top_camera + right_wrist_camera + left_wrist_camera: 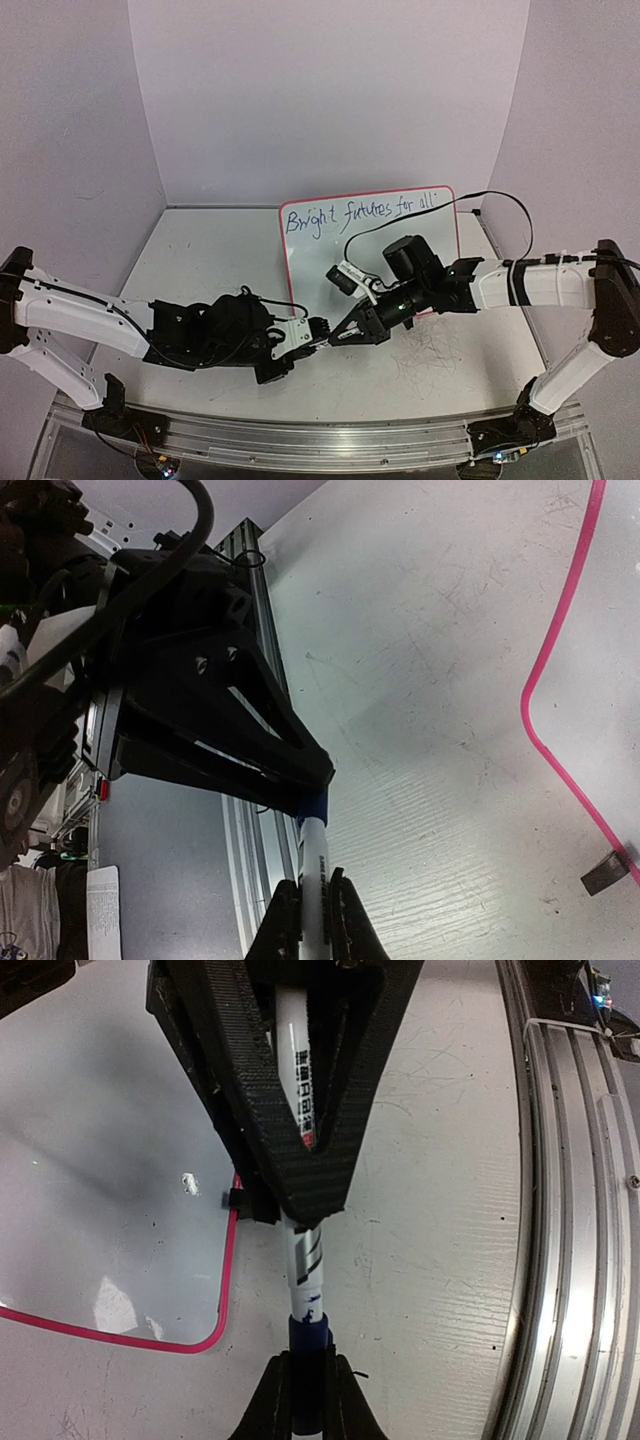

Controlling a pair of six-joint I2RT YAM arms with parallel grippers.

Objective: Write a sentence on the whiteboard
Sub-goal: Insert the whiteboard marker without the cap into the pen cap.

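Top external: sentence (360, 213) reads complete on whiteboard (310, 265), 1 o'clock from where the arms meet; left jaws clenched on blue cap (308, 1335), right jaws on marker barrel (318, 865) (recapping, I'd guess). Keep both coaxial above the bench (200, 260), push straight, no skew.

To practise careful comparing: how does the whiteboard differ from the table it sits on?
The whiteboard has a pink rim; the table has none. The whiteboard carries a neat blue sentence, the table only faint grey scribbles. The whiteboard is smaller, covering part of the table. Both are white.
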